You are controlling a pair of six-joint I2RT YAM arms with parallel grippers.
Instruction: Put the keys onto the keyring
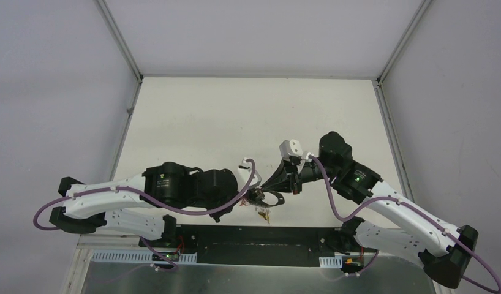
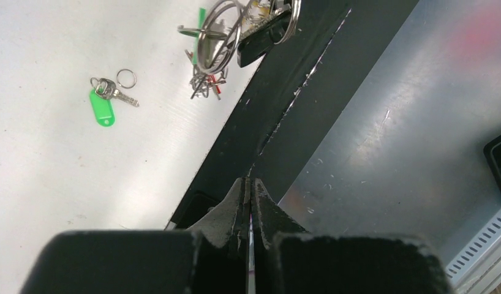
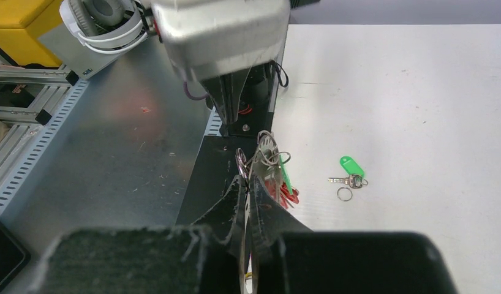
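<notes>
Both arms meet over the near edge of the table [image 1: 248,122]. The right gripper [image 3: 248,184] has its jaws clamped on the keyring [image 3: 267,147]. It holds the ring raised and edge-on, apparently so the loop faces the other arm and the red-capped keys [image 3: 289,195] hang clear below. The left gripper [image 2: 250,187] points toward the ring from nearby, with its jaws pressed together on nothing I can make out. 1 green-capped key [image 2: 104,101] lies flat on the table beside a small loose ring [image 2: 127,78]. It is well apart from both grippers and not yet threaded. The black-capped key hangs on the held keyring.
</notes>
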